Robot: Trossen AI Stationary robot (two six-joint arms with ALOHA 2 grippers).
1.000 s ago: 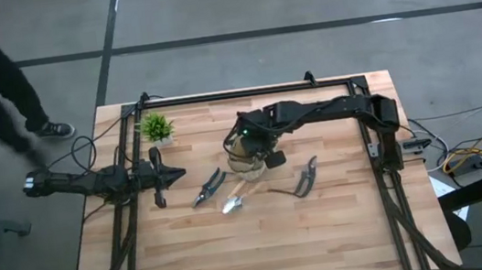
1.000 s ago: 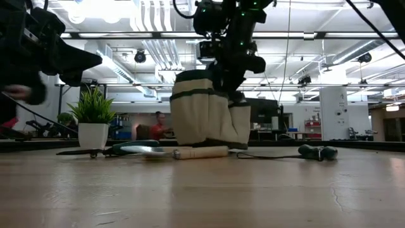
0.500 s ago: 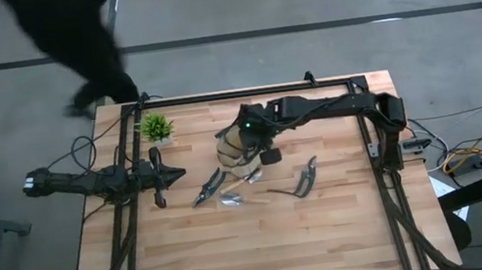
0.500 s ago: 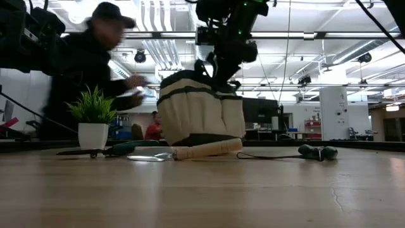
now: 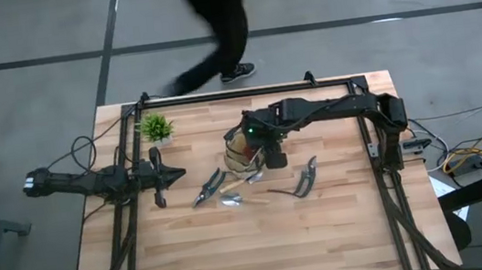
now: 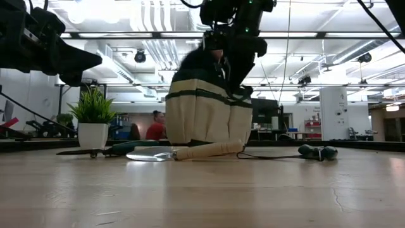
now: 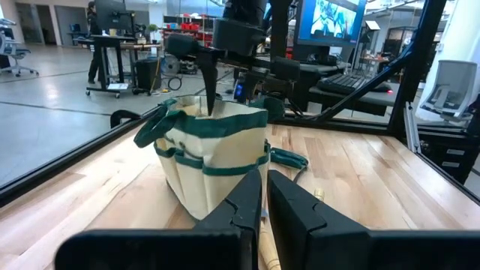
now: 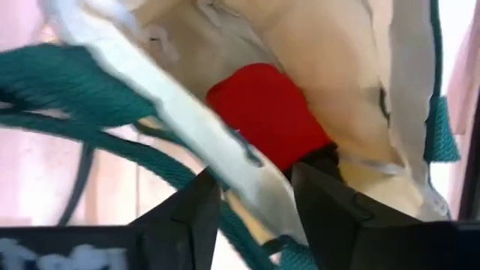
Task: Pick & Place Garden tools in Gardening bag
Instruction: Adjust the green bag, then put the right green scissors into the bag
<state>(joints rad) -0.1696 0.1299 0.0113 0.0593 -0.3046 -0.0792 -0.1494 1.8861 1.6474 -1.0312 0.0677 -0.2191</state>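
Two arms: right arm reaches in over the bench middle, left arm waits at the left bench edge.
Right end effector (image 5: 253, 148): right at the bag mouth, fingers (image 8: 187, 217) spread a little with a fold of the bag's tan rim and green trim between them; real grip or just straddling, cannot tell.
Left end effector (image 7: 265, 196): well above the bench, pointing at the bag, fingers almost together with a thin gap, nothing between them.
Bag (image 6: 205, 114): tan cloth with dark green trim, upright near the bench middle, mouth up, loop handle flopped over one side (image 7: 154, 127).
Red piece (image 8: 266, 112): inside the bag, just beyond the right end effector's fingertips, a dark part below it.
Trowel (image 6: 183, 152): flat on the bench, wooden handle end touching or just beside the bag base, metal blade pointing away from the bag.
Pruner, left one (image 5: 209, 187): flat on the bench just beside the bag, between the bag and the left end effector.
Pruner, right one (image 5: 303, 177): flat on the bench on the bag's other side, near but apart from it.
Potted plant (image 5: 156, 127): white pot, back left of the bench, well apart from the bag.
Person (image 5: 214, 28): blurred, on the floor beyond the far bench edge.
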